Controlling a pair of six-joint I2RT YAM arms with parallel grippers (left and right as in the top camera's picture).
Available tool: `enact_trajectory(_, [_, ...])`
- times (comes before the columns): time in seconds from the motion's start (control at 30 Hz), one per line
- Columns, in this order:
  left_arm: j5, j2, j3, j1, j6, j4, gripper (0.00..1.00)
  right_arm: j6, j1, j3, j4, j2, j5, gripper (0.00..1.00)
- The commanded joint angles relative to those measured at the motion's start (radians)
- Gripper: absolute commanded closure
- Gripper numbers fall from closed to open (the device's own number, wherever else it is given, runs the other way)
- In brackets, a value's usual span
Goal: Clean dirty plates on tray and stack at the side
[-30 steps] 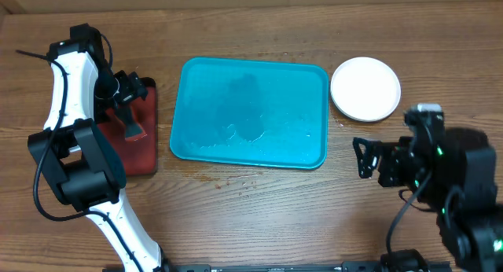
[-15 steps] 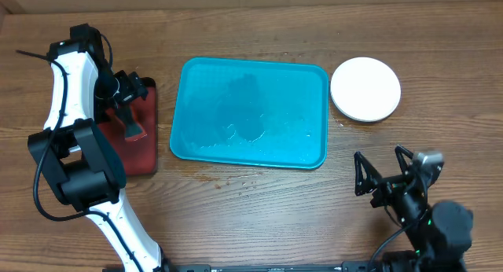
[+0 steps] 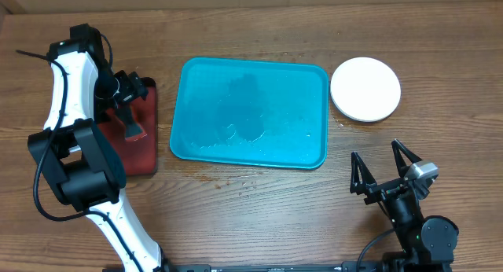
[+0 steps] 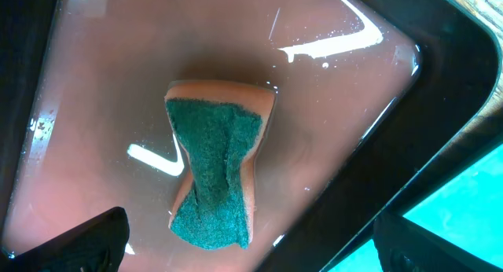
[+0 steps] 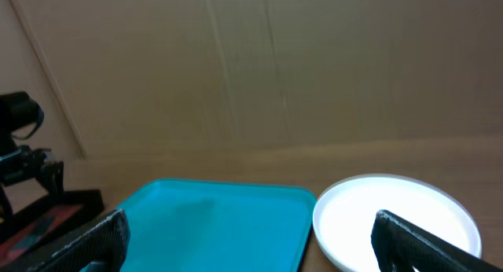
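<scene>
While overhead the tray (image 3: 251, 107) lies bare mid-bench, a white plate (image 3: 365, 89) off its right edge, the left wrist shows wide empty jaws over the sponge (image 4: 216, 170), the right wrist likewise wide, empty ones; probably finished, so withdraw clear of the plate.

A brown wooden surface (image 3: 259, 201), streaked with dark grain and a few pale scuffs, spreads beneath and ahead of the right fingers (image 5: 424, 244). Beyond those fingers, at its far edge, stands a plain cardboard wall (image 5: 314, 68) with vertical creases. The light is soft and even.
</scene>
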Motion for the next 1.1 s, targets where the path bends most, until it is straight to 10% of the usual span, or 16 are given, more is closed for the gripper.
enact_trajectory(0.0, [0.001,-0.031,0.018,0.002,-0.003,-0.002,0.00,-0.007,-0.007,-0.042,0.058,-0.012,0.007,0.00])
enact_trajectory(1.07, [0.001,-0.031,0.018,0.002,-0.003,-0.002,0.00,-0.007,0.016,-0.056,-0.056,-0.012,0.120,0.00])
